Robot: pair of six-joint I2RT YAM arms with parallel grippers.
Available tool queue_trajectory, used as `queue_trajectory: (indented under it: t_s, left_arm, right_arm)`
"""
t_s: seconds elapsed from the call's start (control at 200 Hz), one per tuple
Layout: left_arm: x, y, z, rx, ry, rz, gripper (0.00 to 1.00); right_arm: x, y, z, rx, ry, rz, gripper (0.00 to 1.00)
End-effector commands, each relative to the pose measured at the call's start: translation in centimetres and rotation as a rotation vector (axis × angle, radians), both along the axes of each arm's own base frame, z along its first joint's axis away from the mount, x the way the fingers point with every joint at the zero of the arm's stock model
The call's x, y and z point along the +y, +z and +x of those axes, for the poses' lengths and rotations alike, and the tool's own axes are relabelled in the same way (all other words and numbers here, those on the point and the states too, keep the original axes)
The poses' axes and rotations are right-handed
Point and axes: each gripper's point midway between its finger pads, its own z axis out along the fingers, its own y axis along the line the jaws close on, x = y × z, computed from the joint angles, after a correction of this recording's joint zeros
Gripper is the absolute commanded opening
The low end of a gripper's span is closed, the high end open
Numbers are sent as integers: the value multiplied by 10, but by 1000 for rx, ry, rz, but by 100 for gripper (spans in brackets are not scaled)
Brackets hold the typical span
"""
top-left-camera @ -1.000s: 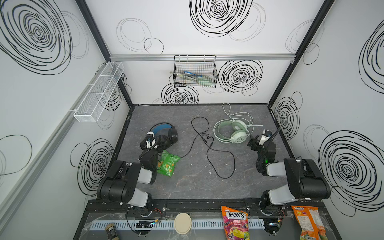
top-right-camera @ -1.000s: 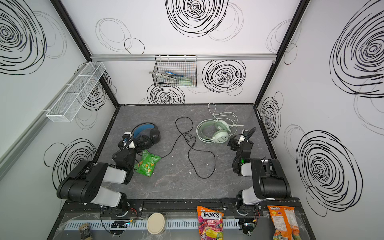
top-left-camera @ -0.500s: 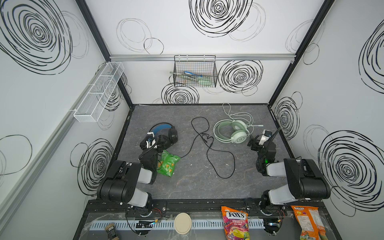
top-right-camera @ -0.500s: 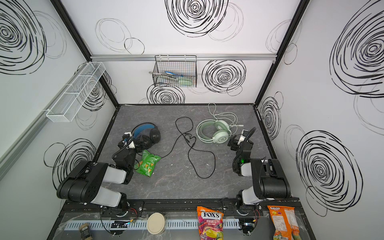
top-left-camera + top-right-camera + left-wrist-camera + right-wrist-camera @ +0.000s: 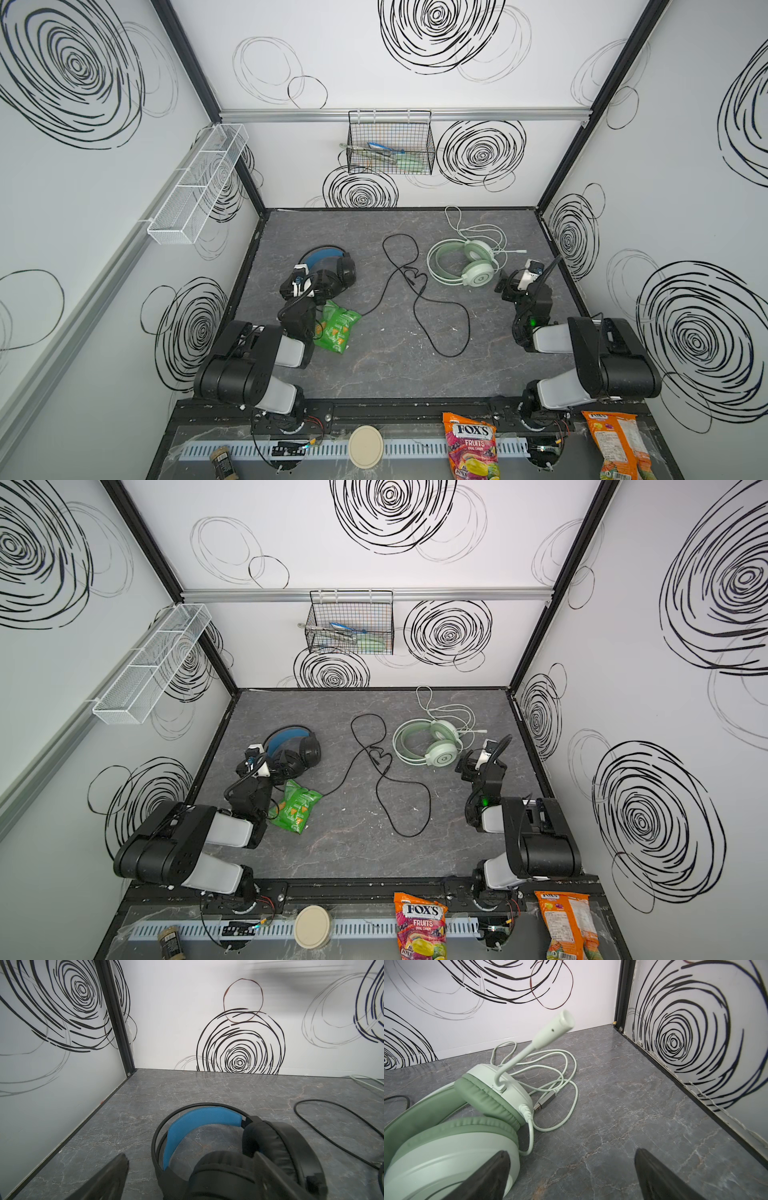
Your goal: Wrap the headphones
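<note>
Black arms (image 5: pixel 611 365), pale grey links (image 5: pixel 557 392), looped black cables (image 5: pixel 550 266), green light (image 5: pixel 531 321).

My grey marbled tabletop (image 5: pixel 374 374) carries black headphones (image 5: pixel 343 270) left of centre, mint headphones (image 5: pixel 478 274) right, snack bag (image 5: pixel 336 328) lower left.

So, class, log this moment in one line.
left gripper open at black headphones | right gripper open beside green headphones | black cable loose

Top views: high over the counter's (image 5: pixel 374 374) front edge, angled down; both share the whole counter.
Left wrist: low, close to black headset (image 5: pixel 270 1142), facing counter's far-left corner.
Right wrist: low, close to mint headset (image 5: pixel 446 1153), facing counter's far-right corner.
</note>
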Motion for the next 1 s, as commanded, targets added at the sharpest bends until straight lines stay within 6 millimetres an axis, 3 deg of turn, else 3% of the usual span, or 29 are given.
queue_trajectory:
  t_s: [0.0, 0.991]
  left_arm:
    - [0, 20, 4, -75, -1, -9, 96]
    - [10, 25, -1, -89, 45, -38, 96]
  right_arm:
    - [1, 16, 1, -62, -2, 2, 97]
    - [0, 19, 0, -68, -19, -12, 97]
